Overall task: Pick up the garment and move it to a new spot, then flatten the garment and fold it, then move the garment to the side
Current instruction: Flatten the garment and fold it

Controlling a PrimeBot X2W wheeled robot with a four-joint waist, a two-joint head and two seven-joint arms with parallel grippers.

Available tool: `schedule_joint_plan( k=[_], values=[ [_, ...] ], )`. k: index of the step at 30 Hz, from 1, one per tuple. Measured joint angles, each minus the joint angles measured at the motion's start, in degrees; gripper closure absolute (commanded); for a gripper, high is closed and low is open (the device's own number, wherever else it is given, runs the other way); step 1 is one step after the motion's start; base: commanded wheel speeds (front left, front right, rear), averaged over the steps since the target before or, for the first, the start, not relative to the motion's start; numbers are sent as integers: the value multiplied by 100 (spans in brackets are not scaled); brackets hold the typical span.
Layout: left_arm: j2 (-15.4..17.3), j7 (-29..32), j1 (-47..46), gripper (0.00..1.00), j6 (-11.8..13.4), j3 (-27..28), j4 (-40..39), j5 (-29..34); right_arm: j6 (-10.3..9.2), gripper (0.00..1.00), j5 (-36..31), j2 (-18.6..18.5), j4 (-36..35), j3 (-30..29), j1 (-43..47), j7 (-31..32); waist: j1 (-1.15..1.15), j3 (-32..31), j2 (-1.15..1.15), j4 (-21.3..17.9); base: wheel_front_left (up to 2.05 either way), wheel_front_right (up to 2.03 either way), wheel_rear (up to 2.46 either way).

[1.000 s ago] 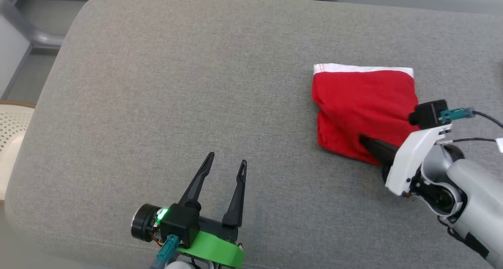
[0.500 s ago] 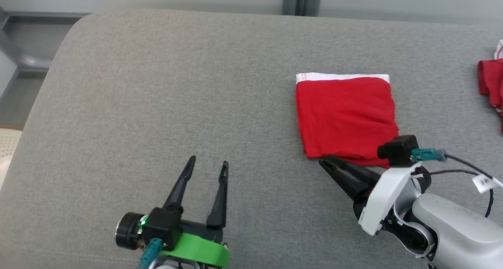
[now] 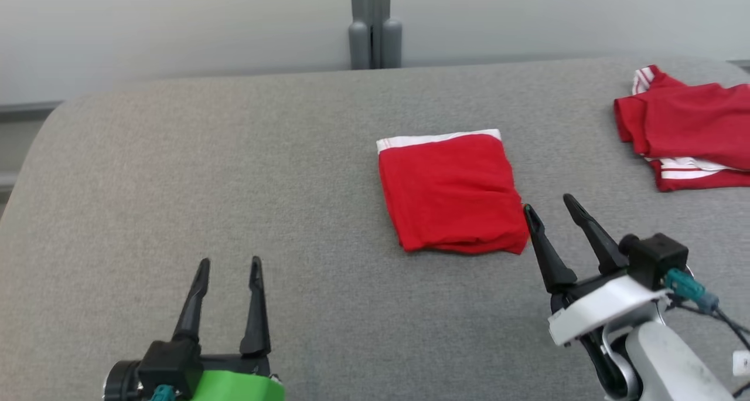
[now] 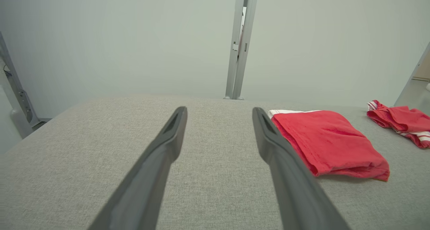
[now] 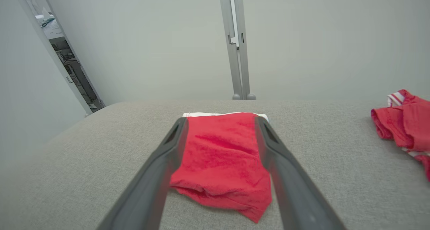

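While folded garment (image 3: 451, 196) lies flat mid-right on grey cushion (image 3: 205, 166), white band at far edge, we've got right gripper (image 3: 548, 204) moving in the air near its near right corner, fingers spread wide, gripping nothing. Our left gripper (image 3: 229, 262) hovers well apart at lower left, same deal: wide open, empty. Crumpled red clothing (image 3: 685, 125) sits near far right edge.

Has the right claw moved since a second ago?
Yes. The right gripper was on the folded red garment; now it is moving open in the air, drawn back toward the robot, near the garment's near right corner.
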Motion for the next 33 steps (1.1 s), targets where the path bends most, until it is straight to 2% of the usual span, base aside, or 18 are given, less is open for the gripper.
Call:
schedule_joint_plan(
  k=[3, 6, 10, 33],
  values=[
    [1, -1, 146, 0, 32, 143, -93, 160, 0, 0, -586, 314, -280, -447, 438, 0, 0, -143, 0, -159, 0, 0, 0],
    [0, -1, 228, 0, 42, 224, -122, 214, 0, 0, -992, 476, -491, -760, 697, 0, 0, -273, 0, -278, 0, 0, 0],
    [0, -1, 324, 0, 42, 280, -113, 455, 1, 0, -1296, 634, -581, -907, 977, 0, 0, -431, 0, -393, 0, 0, 0],
    [0, -1, 573, 0, 41, 297, 9, 611, 1, 0, -1454, 727, -343, -902, 1191, 0, 0, -697, 0, -402, 0, 0, 0]
  ],
)
